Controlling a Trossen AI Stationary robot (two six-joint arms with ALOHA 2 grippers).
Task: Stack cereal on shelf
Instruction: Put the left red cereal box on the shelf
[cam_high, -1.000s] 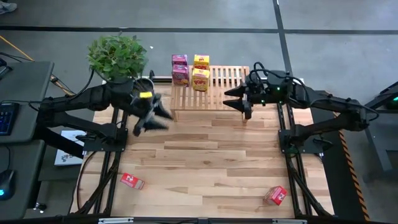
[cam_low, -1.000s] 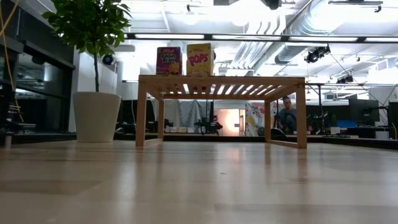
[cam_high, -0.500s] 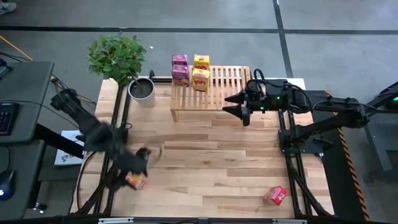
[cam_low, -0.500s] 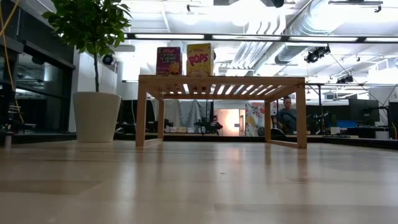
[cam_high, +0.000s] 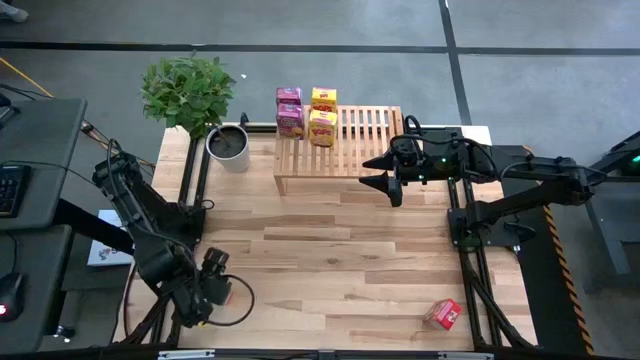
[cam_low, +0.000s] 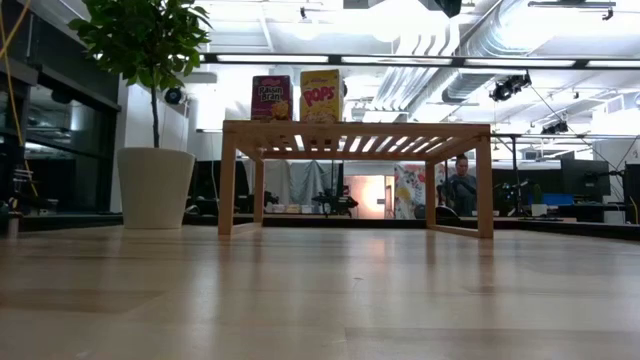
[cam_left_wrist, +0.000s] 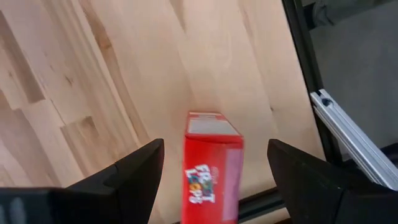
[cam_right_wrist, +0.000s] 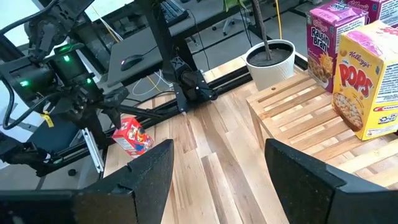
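My left gripper (cam_left_wrist: 214, 186) is open at the table's near left corner (cam_high: 210, 292). Its fingers stand on either side of a red cereal box (cam_left_wrist: 211, 168) that lies on the tabletop, with a gap on each side. The high view hides this box under the gripper. It also shows in the right wrist view (cam_right_wrist: 132, 137). A second red box (cam_high: 442, 314) lies near the front right. Two pink boxes (cam_high: 290, 110) and two yellow boxes (cam_high: 322, 115) stand on the left end of the slatted shelf (cam_high: 365, 135). My right gripper (cam_high: 385, 175) is open and empty by the shelf's right front corner.
A potted plant (cam_high: 228, 145) stands at the far left, next to the shelf. The table's dark metal frame rail (cam_left_wrist: 348, 134) runs close beside the red box. The right part of the shelf top (cam_right_wrist: 311, 124) is bare slats.
My left gripper has swung from in front of the shelf's left end toward the table's near left corner and come down over the red box there, with its fingers on either side of the box. The boxes have not moved.
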